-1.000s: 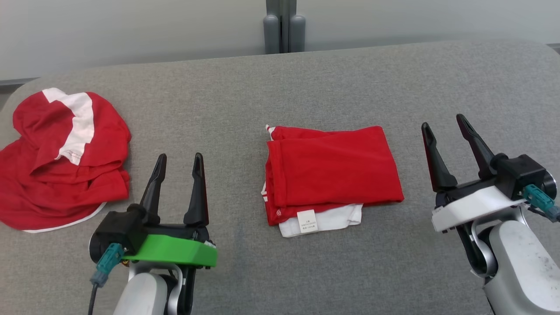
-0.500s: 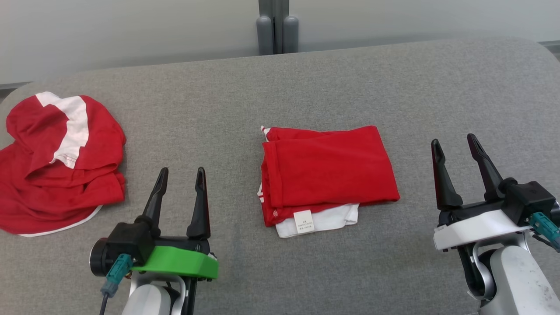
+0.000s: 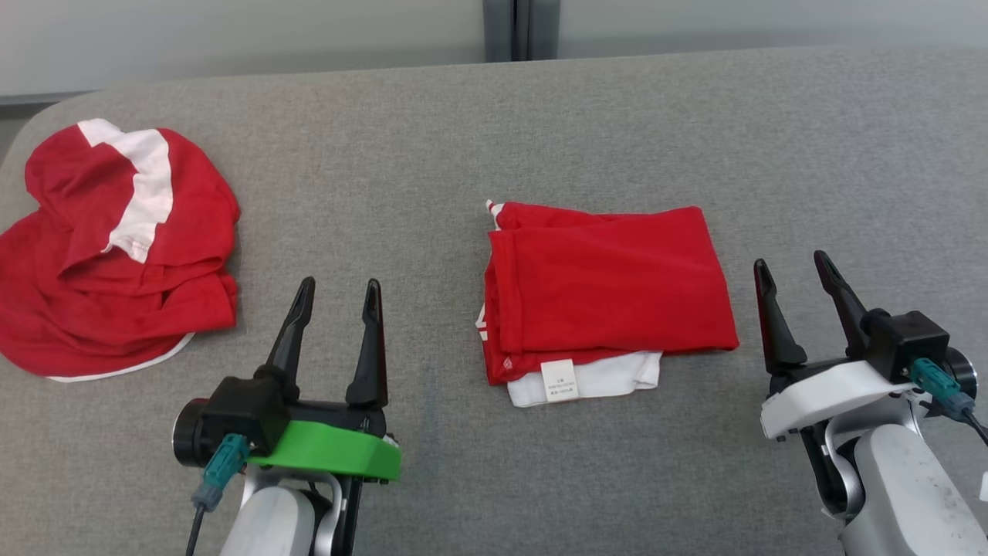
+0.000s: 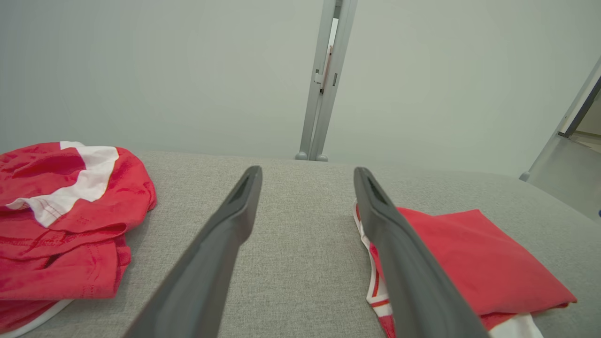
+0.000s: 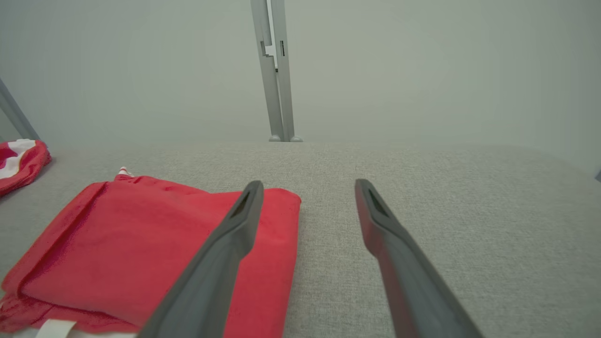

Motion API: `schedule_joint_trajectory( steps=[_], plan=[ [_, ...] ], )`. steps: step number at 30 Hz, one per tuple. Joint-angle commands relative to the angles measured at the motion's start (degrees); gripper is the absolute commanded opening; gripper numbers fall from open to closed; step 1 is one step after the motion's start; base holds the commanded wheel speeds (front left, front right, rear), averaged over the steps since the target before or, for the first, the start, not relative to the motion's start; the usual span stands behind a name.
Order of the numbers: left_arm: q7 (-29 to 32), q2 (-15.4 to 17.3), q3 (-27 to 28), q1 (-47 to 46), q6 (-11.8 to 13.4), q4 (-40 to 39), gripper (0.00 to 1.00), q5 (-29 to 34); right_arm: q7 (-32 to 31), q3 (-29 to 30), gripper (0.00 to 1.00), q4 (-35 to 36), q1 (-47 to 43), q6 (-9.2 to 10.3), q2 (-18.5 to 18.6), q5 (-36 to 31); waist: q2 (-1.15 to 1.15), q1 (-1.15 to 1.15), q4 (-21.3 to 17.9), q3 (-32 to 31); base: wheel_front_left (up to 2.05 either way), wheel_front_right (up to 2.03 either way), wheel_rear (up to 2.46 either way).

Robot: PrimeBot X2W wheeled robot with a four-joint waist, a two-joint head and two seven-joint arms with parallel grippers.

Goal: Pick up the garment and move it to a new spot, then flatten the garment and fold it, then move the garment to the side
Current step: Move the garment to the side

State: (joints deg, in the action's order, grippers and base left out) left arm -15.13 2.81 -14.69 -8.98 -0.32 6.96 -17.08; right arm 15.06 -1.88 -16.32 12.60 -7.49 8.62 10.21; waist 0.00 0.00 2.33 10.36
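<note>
A folded red garment with a white layer and a label at its near edge lies flat on the grey surface, a little right of centre. It also shows at the right in the left wrist view and at the left in the right wrist view. My left gripper stands open to the left of it, fingers empty. My right gripper stands open just off its right edge, holding nothing. Neither gripper touches the cloth.
A second, crumpled red and white garment lies in a heap at the far left of the surface, also seen in the left wrist view. A grey post stands behind the back edge, against a pale wall.
The head camera has shifted, so the whole picture has moved. Both grippers have moved lower, staying open. The garments lie as before.
</note>
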Motion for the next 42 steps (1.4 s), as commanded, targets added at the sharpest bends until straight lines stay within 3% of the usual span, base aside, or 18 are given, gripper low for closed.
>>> schedule_joint_trajectory(
  steps=[1, 10, 18, 19, 20, 32, 42],
  plan=[
    [0.0, 0.18, -0.31, -1.35, 0.16, -0.13, 1.0, -0.16, 0.15, -0.18, 1.0, -2.04, 1.42, 0.0, 0.38, 0.34, 0.0, 0.0, 2.1, 2.18, 0.0, 0.0, 0.0],
    [0.0, 0.18, -2.84, -3.12, 0.86, -0.16, 1.0, -1.08, -0.88, -1.76, 1.0, -15.84, 7.78, 0.0, 1.33, 1.77, 0.0, 0.0, 6.35, 5.14, 0.0, 0.0, 0.0],
    [0.0, 0.18, -3.62, -3.29, 1.28, 0.11, 1.0, -1.23, -1.48, -4.88, 1.0, -24.06, 11.22, -0.02, 1.33, 6.36, 0.0, 0.0, 7.43, 5.18, 0.0, 0.0, 0.0],
    [0.0, 0.18, -3.62, -3.24, 1.33, 0.09, 1.0, -1.22, -1.49, -5.49, 0.36, -24.8, 11.5, -0.02, 1.41, 6.83, 0.0, 0.0, 7.32, 5.06, 0.0, 0.0, 0.0],
    [0.0, 0.18, -3.65, -3.23, 1.29, 0.06, 1.0, -1.18, -1.36, -5.94, 0.0, -25.16, 11.79, -0.02, 1.62, 6.91, 0.0, 0.0, 7.17, 4.96, 0.0, 0.0, 0.0],
    [0.0, 0.18, -3.66, -3.37, -0.01, -0.36, 1.0, 0.81, 0.17, -12.21, 0.0, -23.87, 15.38, 0.04, 5.49, 3.14, 0.0, 0.0, 0.72, 3.58, 0.0, 0.0, 0.0],
    [0.0, 0.22, -5.6, -6.46, -1.31, -1.07, 1.0, 3.08, 0.18, -19.43, 0.0, -21.42, 19.51, 0.04, 15.11, 0.51, 0.0, 0.0, -8.7, 6.82, 0.0, 0.0, 0.0]
  ],
)
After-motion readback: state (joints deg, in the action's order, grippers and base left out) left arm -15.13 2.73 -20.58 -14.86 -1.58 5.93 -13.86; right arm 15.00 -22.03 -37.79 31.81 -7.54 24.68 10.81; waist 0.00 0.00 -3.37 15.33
